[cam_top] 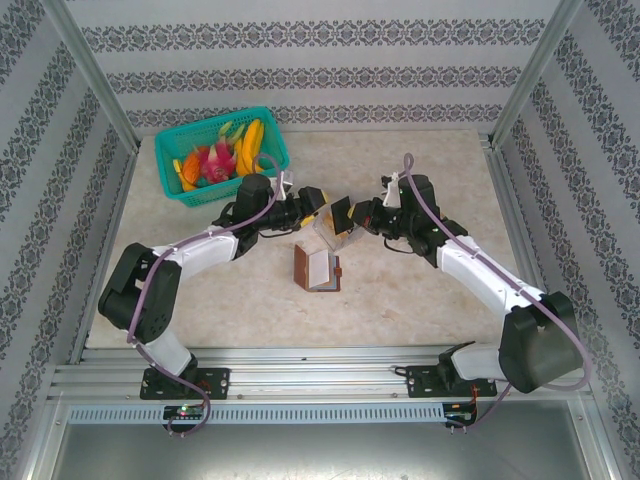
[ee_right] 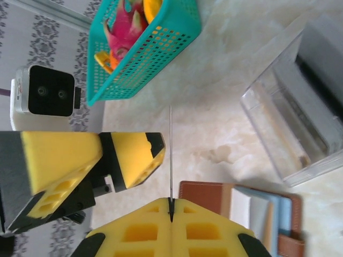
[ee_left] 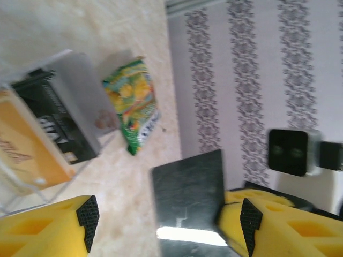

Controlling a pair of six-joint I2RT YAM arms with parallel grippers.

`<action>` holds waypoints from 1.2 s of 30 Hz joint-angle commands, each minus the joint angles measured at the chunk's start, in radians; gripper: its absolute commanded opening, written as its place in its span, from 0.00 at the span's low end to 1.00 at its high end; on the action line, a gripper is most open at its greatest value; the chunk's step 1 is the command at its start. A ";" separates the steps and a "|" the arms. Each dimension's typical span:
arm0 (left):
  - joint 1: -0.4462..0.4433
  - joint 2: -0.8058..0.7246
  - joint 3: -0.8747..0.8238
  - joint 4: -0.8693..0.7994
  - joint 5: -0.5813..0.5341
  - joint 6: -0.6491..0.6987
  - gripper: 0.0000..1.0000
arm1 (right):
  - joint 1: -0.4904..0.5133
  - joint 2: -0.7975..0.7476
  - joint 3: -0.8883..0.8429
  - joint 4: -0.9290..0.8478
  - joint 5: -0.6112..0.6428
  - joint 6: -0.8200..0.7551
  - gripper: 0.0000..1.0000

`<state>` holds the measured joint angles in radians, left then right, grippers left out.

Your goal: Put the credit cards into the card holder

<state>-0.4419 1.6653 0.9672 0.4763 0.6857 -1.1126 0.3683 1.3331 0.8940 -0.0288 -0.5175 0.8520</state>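
Right gripper, yellow foam fingers pressed together, clamped on a thin dark rectangular plastic credit card. The right wrist view has the card edge-on, a thin line sticking straight out from the fingertips. Left gripper, yellow foam fingers, jaws apart. The same dark credit card stands between them, its flat glossy face toward the left wrist camera and closer to that gripper's right finger, with a wide gap on the other side. In the top view, left gripper and right gripper face each other tip to tip above the beige marble-look table, with the dark credit card between them and off the table. Small brown leather-like folding card holder lies open on the table, below both grippers and toward the arm bases. In the right wrist view the card holder sits just past the fingertips with pale inner pockets facing up. A clear plastic rectangular box is right under the two grippers, between them and the card holder. The left wrist view shows the box ahead-left of the fingers, with an orange-yellow card and a black printed card standing inside. A green-yellow snack packet lies on the table just beside the box. A teal plastic mesh basket of toy fruit sits behind the left gripper, well apart from the card holder.
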 commanded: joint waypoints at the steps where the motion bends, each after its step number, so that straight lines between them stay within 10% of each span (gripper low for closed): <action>1: 0.008 0.015 -0.019 0.240 0.113 -0.097 0.73 | -0.004 -0.017 -0.024 0.134 -0.077 0.095 0.00; 9: 0.006 0.048 -0.003 0.298 0.127 -0.142 0.69 | -0.008 0.005 -0.043 0.253 -0.131 0.178 0.00; 22: 0.008 0.061 0.015 0.424 0.148 -0.225 0.05 | -0.030 0.059 -0.035 0.342 -0.232 0.248 0.10; 32: 0.008 0.078 0.047 0.472 0.192 -0.271 0.02 | -0.050 0.103 -0.012 0.412 -0.337 0.274 0.22; 36: 0.007 0.076 0.050 0.470 0.206 -0.279 0.03 | -0.059 0.106 -0.009 0.441 -0.349 0.280 0.09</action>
<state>-0.4370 1.7409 0.9806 0.8612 0.8463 -1.3739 0.3168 1.4296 0.8631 0.3645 -0.8341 1.1294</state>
